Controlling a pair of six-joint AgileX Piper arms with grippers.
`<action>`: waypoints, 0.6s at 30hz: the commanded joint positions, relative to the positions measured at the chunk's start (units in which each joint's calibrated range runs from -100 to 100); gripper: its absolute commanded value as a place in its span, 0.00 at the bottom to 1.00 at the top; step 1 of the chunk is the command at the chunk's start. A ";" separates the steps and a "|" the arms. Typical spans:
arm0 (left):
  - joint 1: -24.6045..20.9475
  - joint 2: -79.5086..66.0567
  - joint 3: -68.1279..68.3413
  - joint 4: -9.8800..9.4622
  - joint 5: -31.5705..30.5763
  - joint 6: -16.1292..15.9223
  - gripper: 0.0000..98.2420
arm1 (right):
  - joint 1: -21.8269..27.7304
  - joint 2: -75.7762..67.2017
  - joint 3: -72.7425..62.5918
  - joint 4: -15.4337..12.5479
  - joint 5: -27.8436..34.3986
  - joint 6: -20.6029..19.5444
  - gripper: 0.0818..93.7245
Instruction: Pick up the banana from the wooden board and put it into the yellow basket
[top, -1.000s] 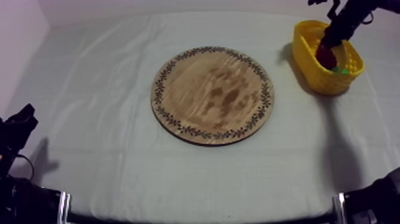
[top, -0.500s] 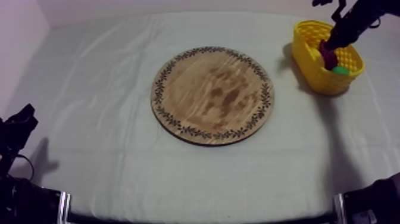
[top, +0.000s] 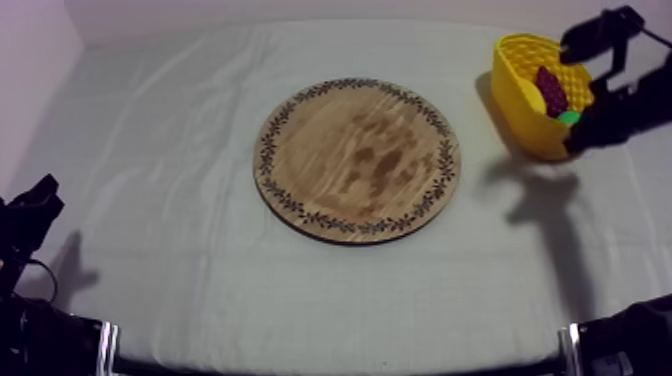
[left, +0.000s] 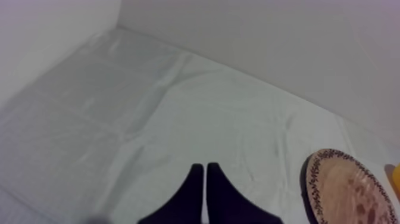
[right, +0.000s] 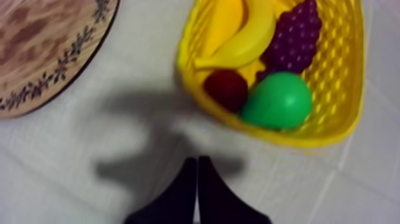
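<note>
The banana (right: 244, 36) lies in the yellow basket (right: 309, 136) together with a bunch of grapes (right: 294, 36), a small red fruit (right: 226, 89) and a green pear (right: 278, 100). My right gripper (right: 197, 159) is shut on nothing, its fingers pressed into a narrow wedge, and hangs over the cloth just outside the basket's near wall. From above, the right gripper (top: 580, 140) is at the basket's (top: 520, 95) front right side. The round wooden board (top: 355, 160) is bare. My left gripper (left: 205, 173) is shut and hangs above the cloth at the table's left, seen from above as the left gripper (top: 30, 215).
The board's patterned rim (right: 65, 68) lies a short way from the basket, with a strip of cloth between them. A wall closes off the far side of the table (left: 178, 119). The right arm's shadow (top: 540, 205) falls on the cloth in front of the basket.
My right gripper has left the basket, its fingers have closed, and it has moved to the basket's front right. The fruit stays inside. The left arm has not moved.
</note>
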 joint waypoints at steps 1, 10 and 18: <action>-0.03 0.00 0.00 0.01 0.03 0.01 0.00 | 0.12 -10.88 9.98 0.13 -0.15 -0.26 0.01; -0.03 0.00 0.00 0.01 0.03 0.01 0.00 | 0.95 -35.71 24.17 0.79 0.72 -1.39 0.01; -0.03 0.00 0.00 0.01 0.03 0.01 0.00 | -0.72 -58.53 29.70 2.99 5.15 -4.99 0.01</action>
